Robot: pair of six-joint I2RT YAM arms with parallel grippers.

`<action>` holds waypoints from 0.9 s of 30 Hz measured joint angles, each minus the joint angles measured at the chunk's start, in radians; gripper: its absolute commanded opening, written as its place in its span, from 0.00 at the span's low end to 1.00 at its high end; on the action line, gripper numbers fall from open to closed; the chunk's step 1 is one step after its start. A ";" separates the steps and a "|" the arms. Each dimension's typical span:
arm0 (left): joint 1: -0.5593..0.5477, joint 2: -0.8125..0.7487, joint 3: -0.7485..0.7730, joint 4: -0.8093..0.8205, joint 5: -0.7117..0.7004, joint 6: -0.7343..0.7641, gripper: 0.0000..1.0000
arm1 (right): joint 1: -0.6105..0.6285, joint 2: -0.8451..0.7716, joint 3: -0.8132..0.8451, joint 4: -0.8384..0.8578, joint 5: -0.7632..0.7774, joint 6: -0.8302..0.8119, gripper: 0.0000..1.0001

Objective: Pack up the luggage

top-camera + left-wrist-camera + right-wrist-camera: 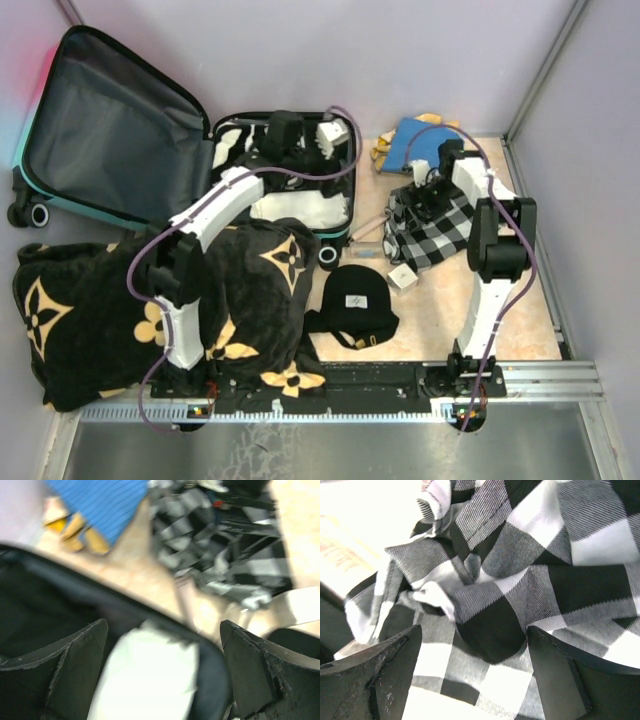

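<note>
Grey-lined and fully open, the luggage (110, 125) lies at the table's (520, 310) back left, its lid propped toward the corner and its lower half flat beside it, holding white and black-patterned fabric. Left gripper (325, 138) hangs over that lower half near its right rim; the left wrist view shows its fingers (75, 675) spread wide with nothing clamped, a white fabric item (150, 680) below them inside the dark rim. Right gripper (428, 200) is over the black-and-white checked cloth (445, 240) on the right of the table; the right wrist view shows its jaws parted above the crumpled checks (520, 555), not closed on them. A black blanket with tan flowers (90, 300) lies front left beneath the left arm. A black cap (355, 300) sits front centre, a small white box (403, 277) just beside the cloth, and a blue item (418, 140) at the back.
</note>
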 measured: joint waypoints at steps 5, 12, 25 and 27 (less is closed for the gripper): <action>-0.129 0.103 0.103 0.016 0.060 -0.120 0.99 | -0.111 -0.061 0.042 -0.047 -0.130 0.045 0.87; -0.180 0.310 0.269 0.074 0.073 -0.274 0.94 | -0.284 -0.181 0.012 0.019 -0.137 0.120 0.83; -0.246 0.394 0.240 0.092 0.072 -0.339 0.94 | -0.245 0.027 -0.029 0.196 -0.093 0.139 0.64; -0.255 0.394 0.217 0.091 0.073 -0.350 0.94 | -0.262 0.037 -0.032 0.208 -0.096 0.151 0.63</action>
